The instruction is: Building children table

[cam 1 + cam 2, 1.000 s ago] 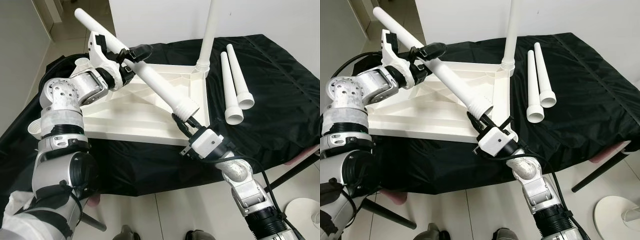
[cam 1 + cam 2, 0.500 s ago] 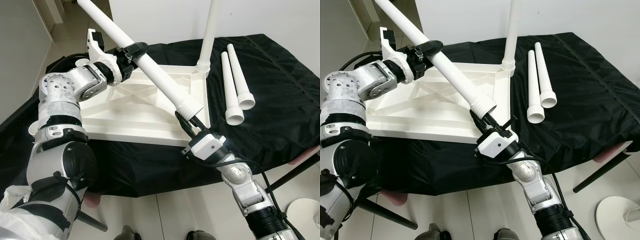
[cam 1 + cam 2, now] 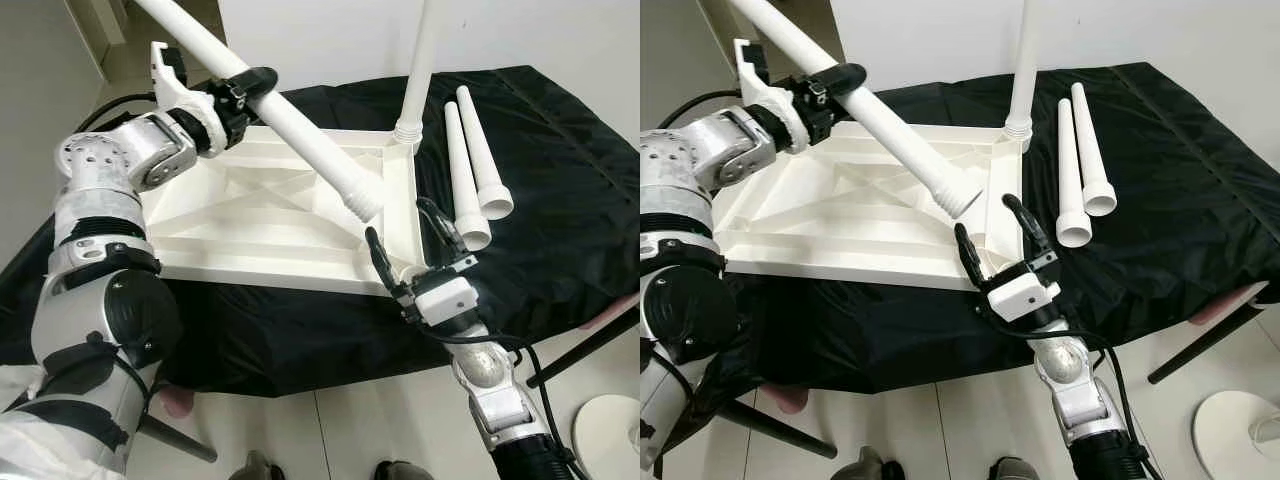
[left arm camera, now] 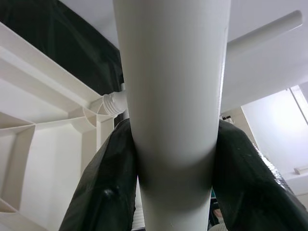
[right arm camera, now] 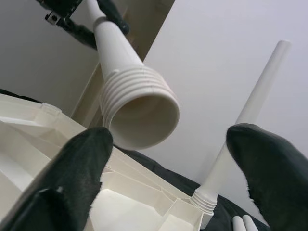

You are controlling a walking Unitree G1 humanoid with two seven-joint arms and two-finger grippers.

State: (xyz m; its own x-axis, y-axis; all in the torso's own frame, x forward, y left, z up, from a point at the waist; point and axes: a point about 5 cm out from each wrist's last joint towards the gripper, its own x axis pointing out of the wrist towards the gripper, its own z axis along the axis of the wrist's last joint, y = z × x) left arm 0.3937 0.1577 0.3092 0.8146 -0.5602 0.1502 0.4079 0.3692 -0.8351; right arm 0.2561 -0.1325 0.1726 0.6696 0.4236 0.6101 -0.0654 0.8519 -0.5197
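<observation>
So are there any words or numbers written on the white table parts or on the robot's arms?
No text can be read anywhere in these pictures.
The upside-down tabletop, the table leg held in the left gripper, the two loose legs on the black cloth and the open right gripper are all plain, with no words, numbers or labels showing.

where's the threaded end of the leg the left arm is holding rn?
The threaded end hangs in the air over the right part of the upturned tabletop, just above the open right tool; the left tool grips the leg higher up.
</observation>
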